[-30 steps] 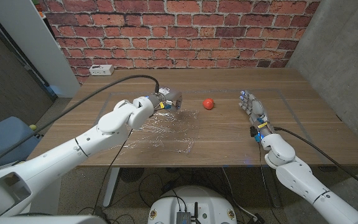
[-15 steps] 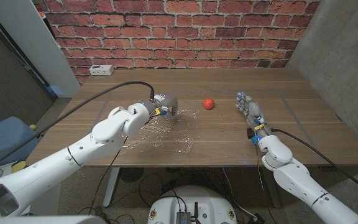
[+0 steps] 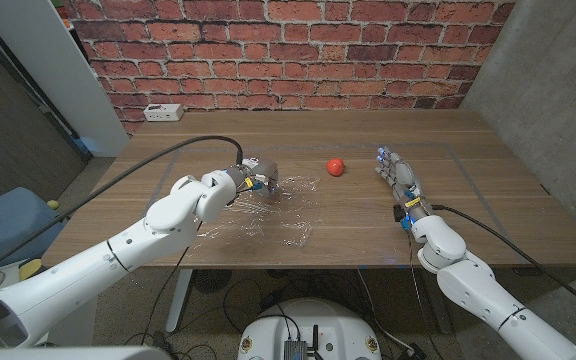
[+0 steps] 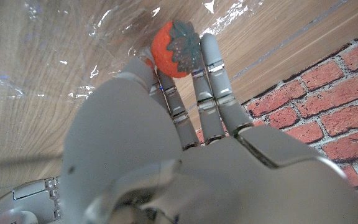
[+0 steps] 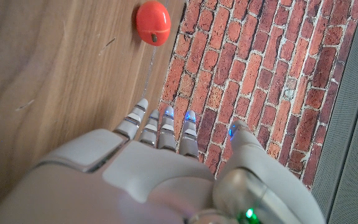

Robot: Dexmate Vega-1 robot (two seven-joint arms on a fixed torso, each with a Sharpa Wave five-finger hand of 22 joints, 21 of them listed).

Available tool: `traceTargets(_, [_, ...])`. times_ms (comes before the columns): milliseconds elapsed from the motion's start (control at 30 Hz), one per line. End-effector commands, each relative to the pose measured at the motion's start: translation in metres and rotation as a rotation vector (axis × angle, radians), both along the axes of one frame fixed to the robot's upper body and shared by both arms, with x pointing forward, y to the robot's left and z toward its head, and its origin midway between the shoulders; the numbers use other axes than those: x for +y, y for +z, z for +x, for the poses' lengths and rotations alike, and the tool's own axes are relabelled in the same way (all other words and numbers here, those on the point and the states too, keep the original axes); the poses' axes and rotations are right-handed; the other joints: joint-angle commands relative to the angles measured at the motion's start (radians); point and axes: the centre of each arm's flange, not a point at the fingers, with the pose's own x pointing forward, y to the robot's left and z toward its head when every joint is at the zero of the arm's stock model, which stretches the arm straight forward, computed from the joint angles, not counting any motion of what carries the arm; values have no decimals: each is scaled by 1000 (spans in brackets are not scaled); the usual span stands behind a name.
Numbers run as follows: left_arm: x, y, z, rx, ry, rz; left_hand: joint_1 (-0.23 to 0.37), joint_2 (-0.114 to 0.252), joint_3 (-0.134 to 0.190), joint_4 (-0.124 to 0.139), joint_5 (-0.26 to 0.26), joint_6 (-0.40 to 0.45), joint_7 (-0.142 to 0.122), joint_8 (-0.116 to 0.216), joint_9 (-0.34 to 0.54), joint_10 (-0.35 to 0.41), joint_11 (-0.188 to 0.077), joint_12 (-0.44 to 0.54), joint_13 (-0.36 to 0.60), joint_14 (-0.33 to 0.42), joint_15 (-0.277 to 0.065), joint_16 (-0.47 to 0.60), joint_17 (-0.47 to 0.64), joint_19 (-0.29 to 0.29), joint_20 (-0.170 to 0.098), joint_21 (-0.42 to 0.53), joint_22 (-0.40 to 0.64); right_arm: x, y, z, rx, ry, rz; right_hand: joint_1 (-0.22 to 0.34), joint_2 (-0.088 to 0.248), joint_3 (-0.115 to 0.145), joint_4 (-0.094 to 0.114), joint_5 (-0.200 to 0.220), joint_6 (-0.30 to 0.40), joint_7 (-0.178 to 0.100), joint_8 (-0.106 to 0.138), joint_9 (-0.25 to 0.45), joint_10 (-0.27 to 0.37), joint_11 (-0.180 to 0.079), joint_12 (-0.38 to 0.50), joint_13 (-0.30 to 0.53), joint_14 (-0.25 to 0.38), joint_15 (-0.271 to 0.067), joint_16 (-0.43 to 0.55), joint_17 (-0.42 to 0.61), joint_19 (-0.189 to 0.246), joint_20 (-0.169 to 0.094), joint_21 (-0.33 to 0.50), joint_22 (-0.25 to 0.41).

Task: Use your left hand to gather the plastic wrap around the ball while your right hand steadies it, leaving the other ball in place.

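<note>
We see the left hand (image 3: 258, 173) reaching over the far edge of the plastic wrap (image 3: 258, 215), a crinkled clear sheet spread on the wooden table (image 3: 368, 215). In the left wrist view that hand (image 4: 166, 124) has its fingers (image 4: 211, 62) stretched long and close together, their tips touching an orange-red ball with a dark green star-shaped top (image 4: 176, 41). The ball is held above the wrap (image 4: 55, 50), whose shiny folds lie below it. We cannot tell whether the fingers pinch the film or only press against the ball.

From the held ball, the other ball (image 3: 336, 166), a plain red one, lies at about 3 o'clock on bare wood, just beyond the sheet's edge and apart from both hands. In the right wrist view this red ball (image 5: 153, 22) shows a small dark spot on its side.

The right hand (image 3: 399, 175) stands at about 3 o'clock from the red ball, well apart from it, fingers extended and slightly spread, holding nothing. In its own wrist view the hand (image 5: 160, 168) points its fingers (image 5: 143, 118) towards the red ball without reaching it.

At about 11 o'clock from the wrap, a white power strip (image 3: 162, 112) rests at the table's far edge by the brick wall (image 3: 288, 50).
</note>
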Motion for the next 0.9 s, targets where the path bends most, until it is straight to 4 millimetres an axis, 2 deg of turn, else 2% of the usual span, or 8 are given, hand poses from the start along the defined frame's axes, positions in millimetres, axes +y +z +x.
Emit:
traceTargets(33, [3,-7,7,56,47,19,97,87,14,-8,3,-6,5,0,6,-2,0,4,1,184,-288,-4,7,-9,-53,10,2,3,4,1,0,-1,-8,-1,-1,5,-1,1,7,1,0,2,9,5,-6,4,9,2,-3,5,7,-4,4,2])
traceTargets(200, [1,-6,9,61,62,48,78,85,12,1,1,-19,0,-9,4,-14,-9,-7,-7,175,-293,-20,9,-23,-45,18,2,3,7,3,-5,1,-10,-1,0,5,-1,1,6,0,-1,2,10,2,-6,4,9,2,-3,5,7,-4,4,2])
traceTargets(333, [1,-4,11,91,88,70,41,79,8,11,0,-65,-30,-38,-6,-10,-19,-21,-25,176,-293,-40,5,-29,-42,27,-3,3,8,4,-8,1,-10,-1,0,5,-1,1,6,0,-1,2,10,4,-6,4,10,3,-3,5,8,-4,4,2])
traceTargets(567, [1,0,14,166,132,118,-33,76,-12,33,-11,-139,-51,-88,-23,-52,-30,-75,-61,109,-285,-93,-15,-94,-2,10,-10,3,11,6,-9,0,-10,-1,1,6,-1,1,1,-2,-2,2,9,2,-7,4,11,2,-3,5,9,-5,5,2])
traceTargets(600, [1,1,14,174,143,126,-63,81,-18,41,-15,-194,-50,-120,-34,-69,-29,-101,-77,78,-283,-113,-28,-113,8,3,-11,3,11,6,-10,1,-10,-1,1,5,-1,1,1,-3,-2,2,9,1,-7,4,11,2,-3,5,10,-5,5,2])
traceTargets(733, [2,3,13,202,171,142,-144,67,-42,64,-26,-239,-65,-162,-63,-89,-35,-149,-108,40,-267,-141,-52,-200,74,-32,-12,3,12,6,-14,-1,-10,-1,1,5,-1,1,1,-3,-2,2,9,2,-7,4,12,3,-3,6,11,-4,5,2])
traceTargets(800, [1,4,12,217,191,158,-165,59,-46,66,-28,-269,-66,-182,-75,-113,-36,-175,-119,18,-265,-153,-59,-232,94,-47,-12,3,12,6,-17,-3,-10,-1,1,5,0,1,2,-2,-2,2,9,2,-7,4,13,3,-3,6,11,-3,5,2])
traceTargets(900, [1,4,11,204,212,171,-204,52,-58,71,-32,-324,-80,-214,-94,-167,-30,-227,-140,-68,-250,-186,-68,-283,131,-72,-11,3,13,6,-18,-1,-12,-1,1,6,-1,1,2,-2,-1,2,9,0,-7,5,14,4,-2,6,12,-2,5,2])
